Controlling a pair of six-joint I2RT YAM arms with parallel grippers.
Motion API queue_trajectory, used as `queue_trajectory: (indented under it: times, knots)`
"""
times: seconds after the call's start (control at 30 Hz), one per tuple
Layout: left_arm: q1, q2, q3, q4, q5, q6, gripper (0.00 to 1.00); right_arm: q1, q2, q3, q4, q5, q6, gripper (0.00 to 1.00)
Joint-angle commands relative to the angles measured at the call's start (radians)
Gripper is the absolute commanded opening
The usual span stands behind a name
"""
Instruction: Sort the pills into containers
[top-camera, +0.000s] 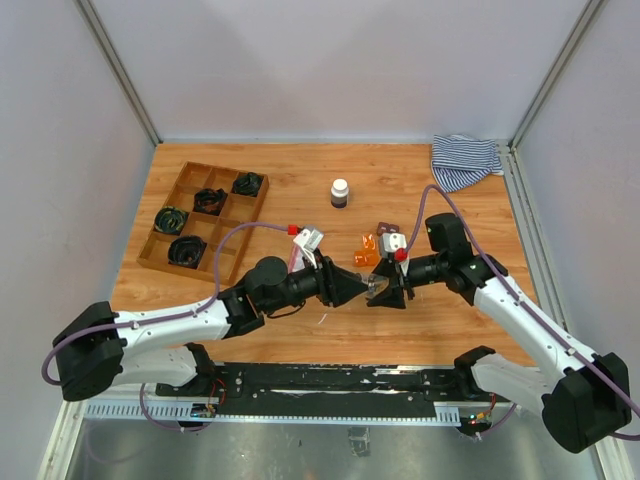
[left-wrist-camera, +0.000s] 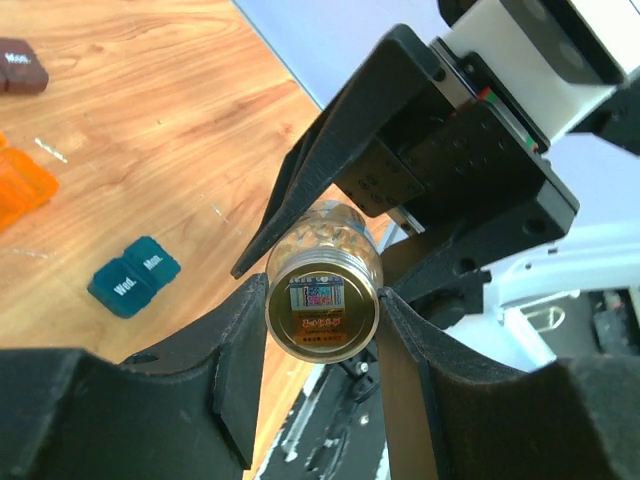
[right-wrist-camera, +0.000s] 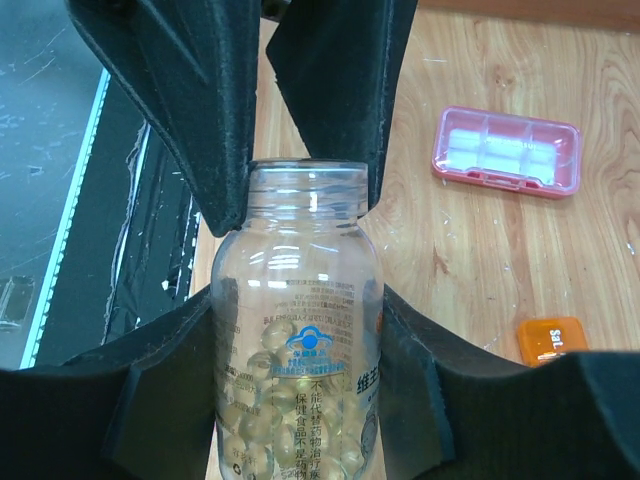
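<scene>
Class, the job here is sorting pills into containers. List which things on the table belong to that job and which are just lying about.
Belongs to the job: pill bottle, pink case, orange case, teal case, brown case.

Just lying about: wooden tray, black coils, striped cloth. The small capped bottle is unclear, since its contents cannot be seen.

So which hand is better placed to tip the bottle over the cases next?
Probably right: the right hand grips the pill bottle around its body, while the left hand only pinches its neck end.
</scene>
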Motion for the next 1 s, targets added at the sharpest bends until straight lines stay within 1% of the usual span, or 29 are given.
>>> queue_trajectory:
  times: [0.0,0.13,0.17,0.2,0.27,0.33,0.43,0.53,0.57,0.73,0.83,0.97]
  knots:
    - [-0.017,0.029,0.073,-0.055,-0.160,-0.223,0.00,-0.016,-0.010,0.033,0.050,-0.018,-0.030,0.01]
    - [-0.021,0.039,0.080,-0.065,-0.178,-0.257,0.00,-0.017,-0.011,0.032,0.049,-0.017,-0.031,0.01]
    - [-0.021,0.037,0.078,-0.066,-0.177,-0.261,0.03,-0.017,-0.011,0.033,0.049,-0.017,-0.031,0.01]
    - [-0.022,0.035,0.079,-0.066,-0.177,-0.263,0.11,-0.017,-0.011,0.033,0.049,-0.016,-0.029,0.01]
    - [-0.023,0.026,0.075,-0.066,-0.177,-0.262,0.35,-0.017,-0.011,0.032,0.049,-0.017,-0.030,0.01]
    - [-0.024,0.014,0.069,-0.064,-0.184,-0.258,0.54,-0.017,-0.012,0.032,0.050,-0.016,-0.031,0.00]
    - [-0.023,-0.011,0.055,-0.064,-0.199,-0.238,0.75,-0.017,-0.011,0.034,0.047,-0.015,-0.032,0.01]
    - [-0.023,-0.037,0.034,-0.060,-0.218,-0.214,0.90,-0.017,-0.011,0.033,0.047,-0.016,-0.033,0.01]
    - [-0.024,-0.045,0.024,-0.060,-0.225,-0.204,0.93,-0.018,-0.011,0.032,0.047,-0.016,-0.032,0.01]
    - [-0.024,-0.108,-0.042,-0.040,-0.227,-0.133,0.99,-0.018,-0.011,0.033,0.043,-0.019,-0.037,0.01]
    - [-0.023,-0.158,-0.135,0.069,-0.165,-0.034,0.99,-0.019,-0.014,0.033,0.040,-0.021,-0.040,0.01]
    - [-0.023,-0.220,-0.267,0.270,-0.064,0.097,0.99,-0.019,-0.018,0.033,0.039,-0.024,-0.044,0.01]
